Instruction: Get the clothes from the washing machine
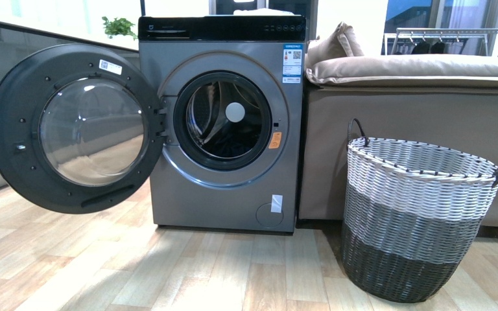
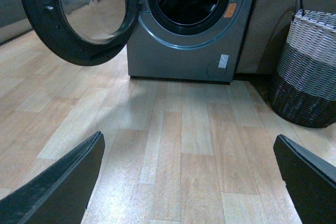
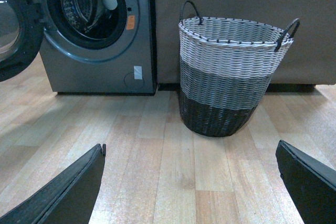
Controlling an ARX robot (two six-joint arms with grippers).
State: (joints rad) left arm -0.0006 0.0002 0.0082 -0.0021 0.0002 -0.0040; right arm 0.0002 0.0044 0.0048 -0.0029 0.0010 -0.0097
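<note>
The grey washing machine (image 1: 220, 201) stands at the back with its round glass door (image 1: 71, 129) swung wide open to the left. Inside the steel drum (image 1: 198, 116), a dark mass (image 1: 227, 148) lies low; it looks like the clothes but is too dim to be sure. My left gripper (image 2: 189, 137) is open above bare floor, facing the washing machine (image 2: 178, 56) from a distance. My right gripper (image 3: 190, 145) is also open over the floor, with nothing between its fingers. Neither arm shows in the front view.
A woven white, grey and black basket (image 1: 415, 214) with two handles stands on the wooden floor right of the machine, seen too as the basket (image 3: 231, 72) in the right wrist view. A beige sofa (image 1: 415, 71) sits behind it. The open door juts out over the floor.
</note>
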